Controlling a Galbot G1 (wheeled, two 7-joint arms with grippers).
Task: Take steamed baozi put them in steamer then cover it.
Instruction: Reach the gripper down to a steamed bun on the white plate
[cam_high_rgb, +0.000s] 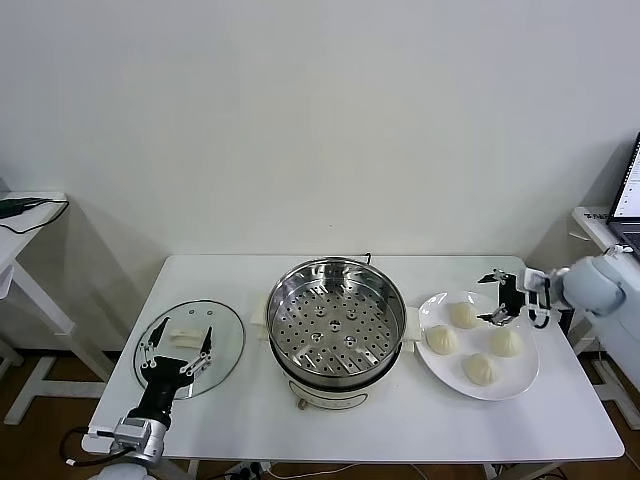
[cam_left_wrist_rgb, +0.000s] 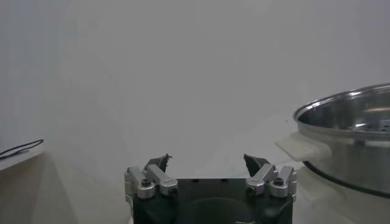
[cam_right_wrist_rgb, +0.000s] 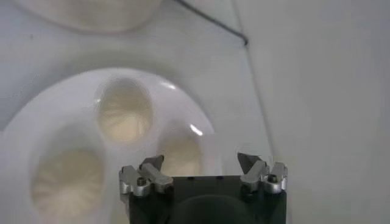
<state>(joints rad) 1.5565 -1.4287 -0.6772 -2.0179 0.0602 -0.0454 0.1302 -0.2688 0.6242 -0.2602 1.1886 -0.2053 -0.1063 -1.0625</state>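
Observation:
The steamer (cam_high_rgb: 336, 320) stands uncovered mid-table, its perforated tray empty; its wall also shows in the left wrist view (cam_left_wrist_rgb: 353, 122). Several steamed baozi lie on a white plate (cam_high_rgb: 525, 375) to its right, among them one at the back (cam_high_rgb: 462, 314) and one at the front (cam_high_rgb: 480, 369). My right gripper (cam_high_rgb: 493, 298) hovers open over the plate's far edge, holding nothing; its wrist view (cam_right_wrist_rgb: 201, 161) shows baozi (cam_right_wrist_rgb: 125, 112) just beyond the fingertips. The glass cover (cam_high_rgb: 225, 345) lies flat to the steamer's left. My left gripper (cam_high_rgb: 178, 340) is open above it (cam_left_wrist_rgb: 207, 161).
A dark cable (cam_high_rgb: 365, 258) runs off the table's back edge behind the steamer. A side table (cam_high_rgb: 25, 215) stands at the far left and a laptop stand (cam_high_rgb: 625, 215) at the far right. Bare tabletop (cam_high_rgb: 400, 425) lies in front of the steamer.

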